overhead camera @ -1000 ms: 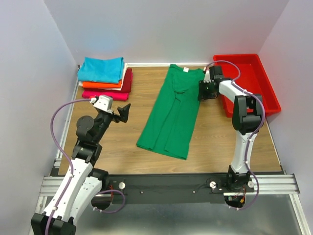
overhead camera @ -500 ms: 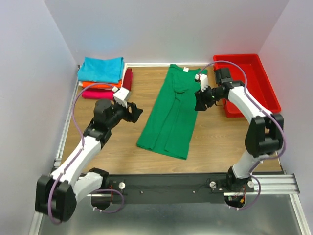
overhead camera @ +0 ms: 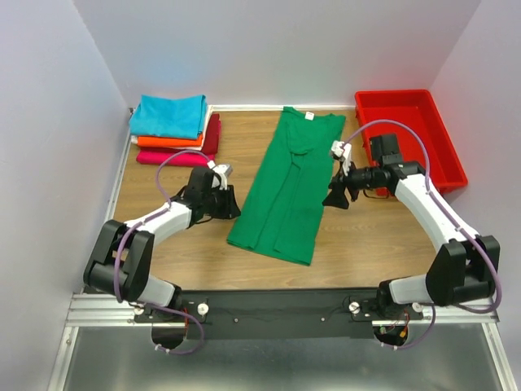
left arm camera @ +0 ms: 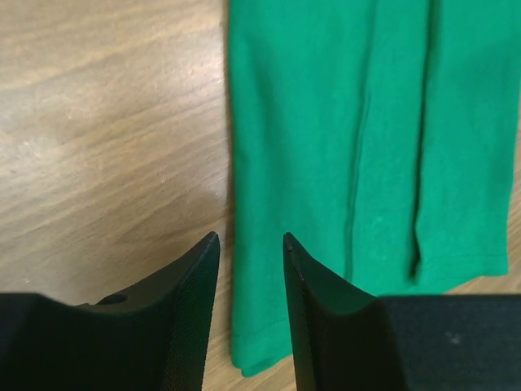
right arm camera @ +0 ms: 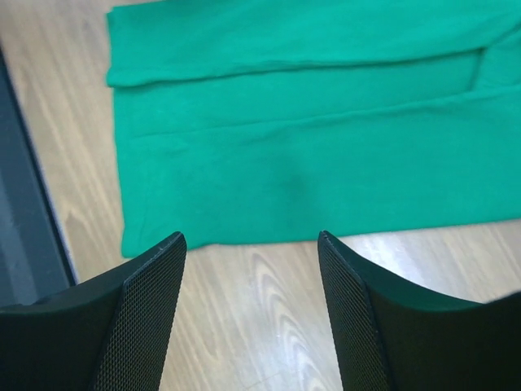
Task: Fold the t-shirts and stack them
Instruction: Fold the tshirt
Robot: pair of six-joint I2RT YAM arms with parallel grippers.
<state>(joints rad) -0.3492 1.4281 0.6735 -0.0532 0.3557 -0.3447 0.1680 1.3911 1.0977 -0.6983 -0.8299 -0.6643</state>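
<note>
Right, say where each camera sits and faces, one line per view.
Top external: high behind the robot, looking down on the wooden table; left gripper and right gripper show on their arms.
Left wrist: above the long green cotton t-shirt's hem corner, facing down; its black fingers show.
Right wrist: above the shirt's opposite edge, facing down; its fingers show.
All share the shirt.

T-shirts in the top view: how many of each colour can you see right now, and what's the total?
Green t-shirt, laid out flat: 1
Turquoise t-shirt, top of the stack: 1
Orange t-shirt: 1
White t-shirt: 1
Dark red t-shirt: 1
Magenta t-shirt, bottom of the stack: 1
Total: 6
</note>
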